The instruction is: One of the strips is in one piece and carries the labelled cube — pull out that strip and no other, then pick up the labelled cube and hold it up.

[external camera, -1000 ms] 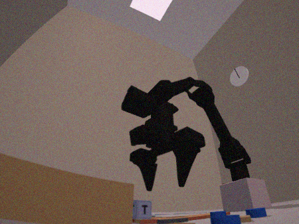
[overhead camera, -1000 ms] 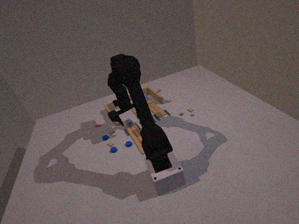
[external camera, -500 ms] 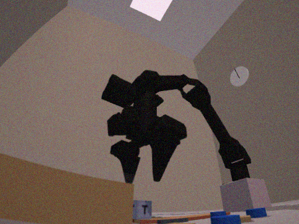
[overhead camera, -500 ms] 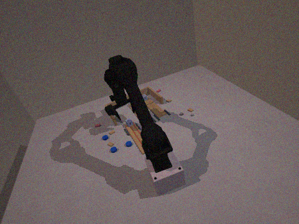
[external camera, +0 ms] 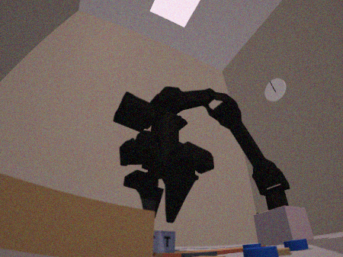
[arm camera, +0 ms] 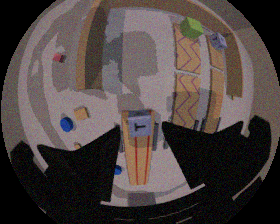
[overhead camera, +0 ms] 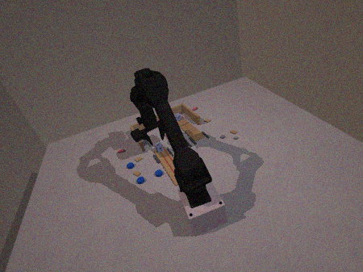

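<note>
The strip [overhead camera: 165, 162] [arm camera: 137, 160] under the letter cube is tan with straight red lines, and that cube [overhead camera: 160, 147] [external camera: 165, 242] [arm camera: 139, 125] is pale blue-grey with a black T. Purple zigzags run over a tan strip in two pieces [arm camera: 187, 97], near a green cube [arm camera: 191, 28]. The round discs [overhead camera: 140, 180] [external camera: 260, 252] [arm camera: 66, 124] are blue, the jaws [overhead camera: 152, 140] [external camera: 164, 215] black, and the bench [overhead camera: 298, 191] pinkish grey.

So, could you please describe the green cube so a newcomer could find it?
Inside the low wooden wall, find the wide strip with purple zigzags. The green cube sits at its far end, the only green one; the neighbouring cube is blue-grey.
</note>
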`<state>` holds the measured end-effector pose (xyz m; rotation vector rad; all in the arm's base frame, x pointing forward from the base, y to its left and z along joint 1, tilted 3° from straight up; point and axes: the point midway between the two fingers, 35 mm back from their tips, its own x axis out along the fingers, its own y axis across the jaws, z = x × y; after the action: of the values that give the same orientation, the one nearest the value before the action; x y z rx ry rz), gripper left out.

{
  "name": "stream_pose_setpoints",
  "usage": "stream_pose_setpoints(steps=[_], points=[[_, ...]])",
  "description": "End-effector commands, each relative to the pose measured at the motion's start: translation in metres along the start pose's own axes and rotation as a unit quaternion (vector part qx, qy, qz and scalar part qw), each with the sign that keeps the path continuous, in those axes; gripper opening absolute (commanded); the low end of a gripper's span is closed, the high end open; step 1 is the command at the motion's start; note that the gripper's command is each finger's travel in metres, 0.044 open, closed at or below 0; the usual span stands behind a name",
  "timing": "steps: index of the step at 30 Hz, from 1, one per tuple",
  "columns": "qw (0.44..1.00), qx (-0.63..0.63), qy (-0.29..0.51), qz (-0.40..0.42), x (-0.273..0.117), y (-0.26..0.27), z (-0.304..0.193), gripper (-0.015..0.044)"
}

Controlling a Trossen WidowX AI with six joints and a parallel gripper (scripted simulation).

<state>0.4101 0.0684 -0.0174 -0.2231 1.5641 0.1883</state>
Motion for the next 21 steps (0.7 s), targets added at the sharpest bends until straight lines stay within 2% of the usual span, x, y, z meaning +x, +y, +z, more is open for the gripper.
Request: stream_pose_setpoints(steps=[1,21], points=[[1.0,0.002,0.006,0.002,0.009,0.001,-0.003,0.025],[1.0,0.002,0.007,0.001,0.036,0.0,-0.005,0.025]])
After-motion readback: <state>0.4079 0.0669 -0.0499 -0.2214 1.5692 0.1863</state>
